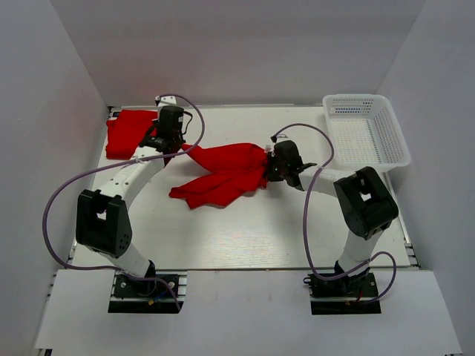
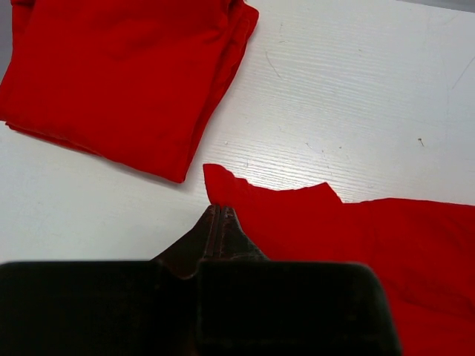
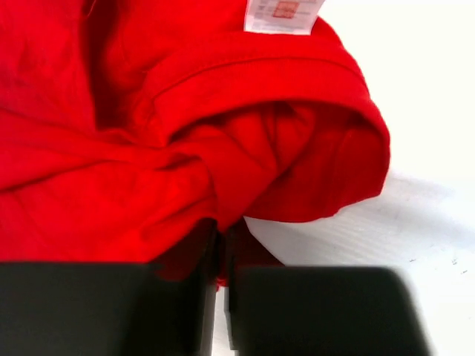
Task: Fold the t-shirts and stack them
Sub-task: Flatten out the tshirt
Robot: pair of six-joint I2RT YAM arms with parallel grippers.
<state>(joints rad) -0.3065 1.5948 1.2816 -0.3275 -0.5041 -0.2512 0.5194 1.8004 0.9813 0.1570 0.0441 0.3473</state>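
A loose red t-shirt (image 1: pixel 226 174) lies crumpled and stretched across the middle of the table. My left gripper (image 1: pixel 183 150) is shut on its left corner; in the left wrist view the jaws (image 2: pixel 220 211) meet on the cloth edge (image 2: pixel 349 230). My right gripper (image 1: pixel 269 165) is shut on the shirt's right end, and in the right wrist view the bunched cloth (image 3: pixel 171 148) runs down between the fingers (image 3: pixel 222 241). A white neck label (image 3: pixel 282 15) shows at the top there. A second t-shirt (image 1: pixel 126 133) lies folded at the far left corner (image 2: pixel 126 81).
A white plastic mesh basket (image 1: pixel 365 130) stands at the back right corner. The white table (image 1: pixel 245 230) is walled in by grey panels on three sides. Purple cables loop beside both arms.
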